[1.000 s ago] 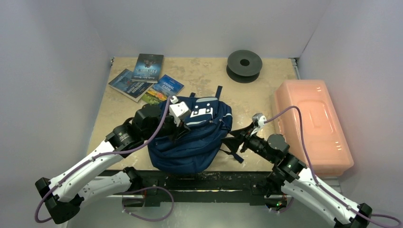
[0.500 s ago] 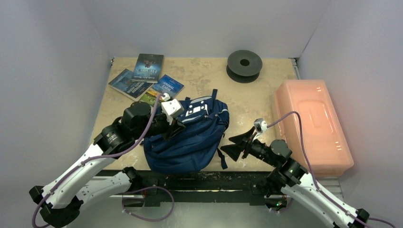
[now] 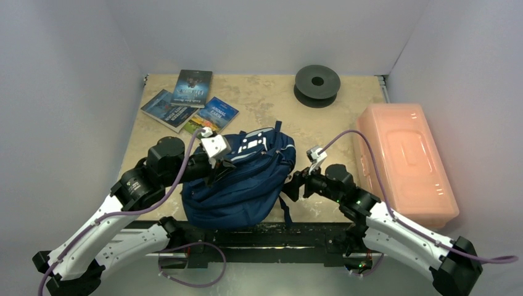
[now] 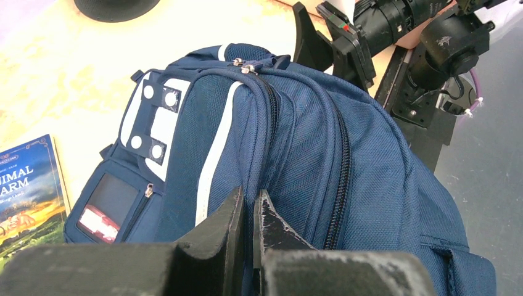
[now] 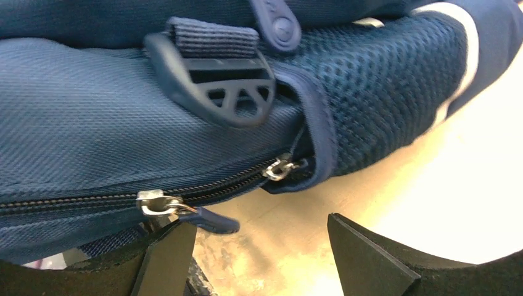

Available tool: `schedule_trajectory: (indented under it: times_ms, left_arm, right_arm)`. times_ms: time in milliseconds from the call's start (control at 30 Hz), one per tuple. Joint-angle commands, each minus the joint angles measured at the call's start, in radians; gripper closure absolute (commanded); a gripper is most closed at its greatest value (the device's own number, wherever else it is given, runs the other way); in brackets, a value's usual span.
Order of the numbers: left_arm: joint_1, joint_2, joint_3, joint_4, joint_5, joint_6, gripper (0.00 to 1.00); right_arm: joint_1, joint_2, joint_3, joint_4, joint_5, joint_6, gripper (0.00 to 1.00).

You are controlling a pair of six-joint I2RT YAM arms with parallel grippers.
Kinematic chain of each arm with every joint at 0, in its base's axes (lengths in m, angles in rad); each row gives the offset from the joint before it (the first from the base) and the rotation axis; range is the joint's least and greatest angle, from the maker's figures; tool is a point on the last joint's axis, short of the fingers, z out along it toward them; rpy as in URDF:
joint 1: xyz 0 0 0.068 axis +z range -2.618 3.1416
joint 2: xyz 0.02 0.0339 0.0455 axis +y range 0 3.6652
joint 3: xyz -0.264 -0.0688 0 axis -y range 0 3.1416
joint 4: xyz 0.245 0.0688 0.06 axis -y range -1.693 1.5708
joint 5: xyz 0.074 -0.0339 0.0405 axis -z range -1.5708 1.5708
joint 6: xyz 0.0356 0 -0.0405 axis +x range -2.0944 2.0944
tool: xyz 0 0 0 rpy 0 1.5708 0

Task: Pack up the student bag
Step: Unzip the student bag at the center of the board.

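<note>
Beige marbled tabletop point(image 3: 265, 102), grey walls point(image 3: 259, 31)

I work in a robotics lab test cell, not a home or a classroom. Plain pale walls point(image 3: 259, 31) box in the table point(image 3: 265, 105) on three sides. My left arm point(image 3: 105, 216) and right arm point(image 3: 401, 231) are bolted to a black metal rail point(image 3: 265, 233) at the table's near edge, and purple cables point(image 3: 370, 145) run bare along them. What lies on the beige top looks like staged props: the student bag point(image 3: 240, 185), a few books point(image 3: 185, 98), a black spool point(image 3: 317, 84), a pink plastic box point(image 3: 404, 160).
</note>
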Motion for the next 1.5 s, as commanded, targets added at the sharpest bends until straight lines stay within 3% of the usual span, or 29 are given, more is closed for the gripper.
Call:
schedule_trajectory:
  times_ms: [0, 200, 500, 733, 933, 1100, 1233, 1333, 1367, 1467]
  left_arm:
    - [0.009, -0.037, 0.041, 0.173, 0.046, 0.022, 1.00]
    - [0.014, -0.047, 0.034, 0.168, 0.038, 0.028, 1.00]
    - [0.017, -0.040, 0.023, 0.172, 0.041, 0.025, 1.00]
    - [0.017, 0.026, -0.013, 0.221, -0.052, -0.003, 1.00]
    - [0.012, 0.344, -0.078, 0.539, -0.030, -0.107, 1.00]
    - [-0.005, 0.615, 0.075, 0.600, -0.065, -0.073, 1.00]
    - [-0.029, 0.825, 0.294, 0.537, -0.043, -0.051, 1.00]
    - [-0.043, 0.887, 0.394, 0.476, -0.023, -0.087, 1.00]
    - [-0.043, 0.881, 0.405, 0.459, -0.033, -0.121, 0.92]
    - [-0.036, 0.790, 0.393, 0.281, -0.150, -0.273, 0.53]
  right_arm:
    - [0.000, 0.007, 0.034, 0.124, -0.117, -0.189, 0.22]
    - [0.000, -0.063, 0.011, 0.146, -0.155, -0.229, 0.36]
    - [0.000, -0.066, 0.021, 0.139, -0.203, -0.210, 1.00]
    - [0.002, -0.023, 0.143, -0.136, -0.229, -0.008, 1.00]
    - [0.100, -0.088, 0.191, -0.323, -0.079, 0.150, 1.00]
    - [0.169, -0.064, 0.308, -0.556, 0.056, 0.205, 1.00]
    - [0.172, -0.041, 0.347, -0.576, 0.074, 0.198, 1.00]
    - [0.177, 0.031, 0.360, -0.532, 0.045, 0.194, 1.00]
    - [0.177, 0.049, 0.358, -0.533, 0.058, 0.199, 1.00]
    - [0.177, 0.091, 0.383, -0.626, 0.171, 0.224, 1.00]
